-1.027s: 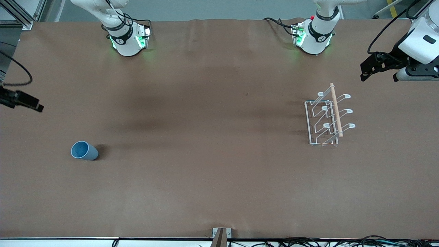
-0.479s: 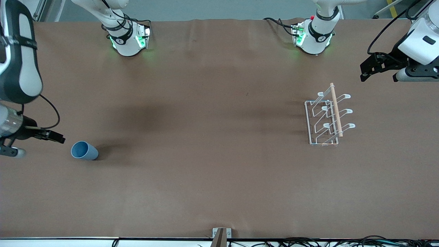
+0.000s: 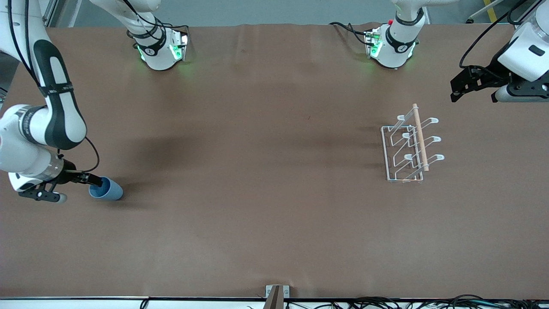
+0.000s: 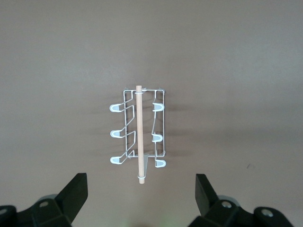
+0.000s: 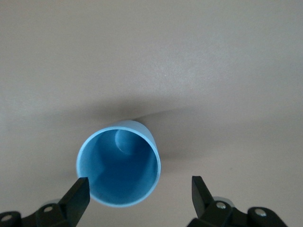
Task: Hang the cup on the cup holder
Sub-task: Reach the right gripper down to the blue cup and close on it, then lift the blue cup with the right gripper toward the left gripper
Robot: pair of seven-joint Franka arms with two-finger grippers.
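Right gripper (image 3: 95, 182) over cup's (image 3: 106, 189) upright mouth, jaws wide, one finger at rim, empty. Left gripper (image 4: 141, 193) waits above cup holder (image 3: 411, 146), jaws wide, empty.

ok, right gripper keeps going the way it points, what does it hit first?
Likely the cup: the open right gripper points at its mouth, one finger near the rim. Depth is unclear.

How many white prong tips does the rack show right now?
6, in two rows of three along the cup holder, on either side of its wooden rod; the left wrist view shows the same six. None seem hidden.
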